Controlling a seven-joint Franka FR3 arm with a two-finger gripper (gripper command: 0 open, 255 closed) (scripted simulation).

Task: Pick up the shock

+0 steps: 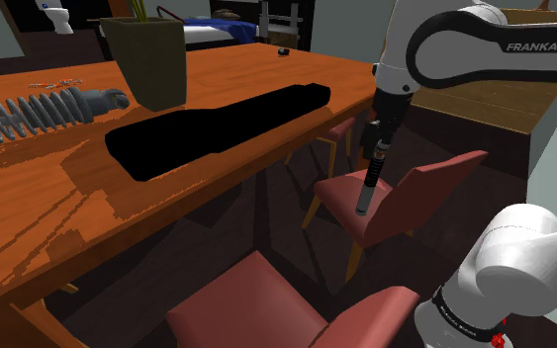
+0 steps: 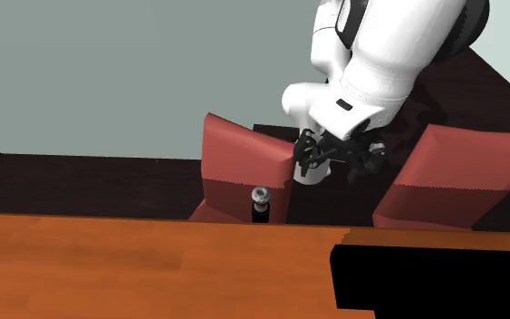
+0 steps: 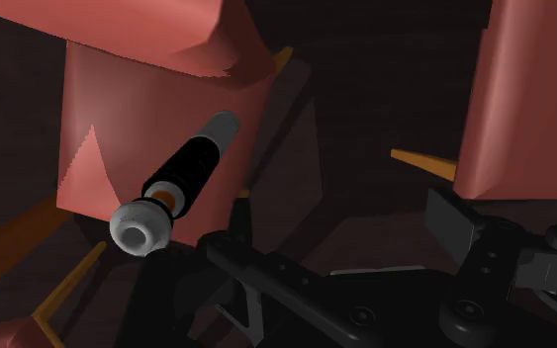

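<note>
Shock [image 3: 185,176]: slim black cylinder with grey ends, a flanged grey cap nearest me and an orange band under it. It's off the bench [image 1: 58,198] edge, near-upright over the red chair [image 1: 419,193] seat. It sits just beside my hand [image 3: 343,225], outside the fingers. Hand is spread, gripping nothing.

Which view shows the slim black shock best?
The wrist view: the slim black shock shows lengthwise, with grey ring end, orange band and grey tip. In the shoulder view it is a thin upright stick against a red chair; in the second exterior view, its grey top beyond the table.
</note>
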